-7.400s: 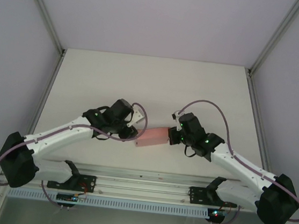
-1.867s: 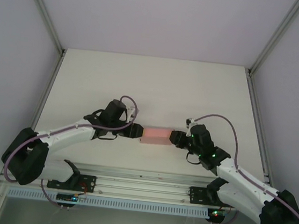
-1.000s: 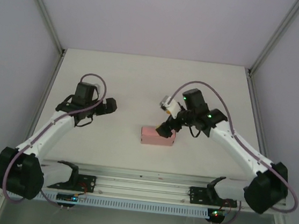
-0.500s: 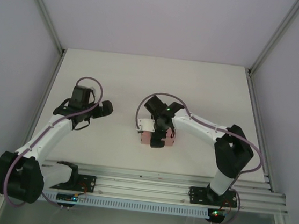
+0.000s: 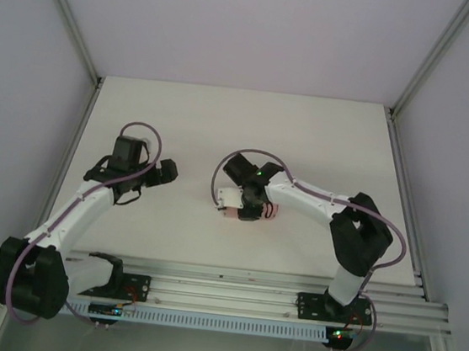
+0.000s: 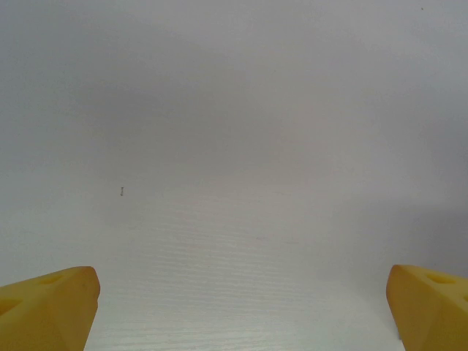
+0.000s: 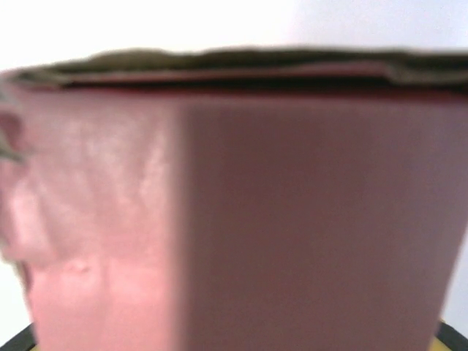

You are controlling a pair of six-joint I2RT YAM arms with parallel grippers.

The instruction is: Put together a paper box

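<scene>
Paper box (image 7: 256,219) sits near the middle of the counter (image 5: 223,123), under the right end effector (image 5: 247,209). That one squeezes it. The left end effector (image 5: 170,171) is spread wide apart, well off to the side.

This is a robotics lab test cell: a bare white counter (image 5: 224,115) boxed in by plain pale walls (image 5: 252,25) and aluminium frame posts (image 5: 67,12), with two cabled arms (image 5: 79,204) bolted to a slotted aluminium rail (image 5: 222,288) at the counter's near edge.
</scene>
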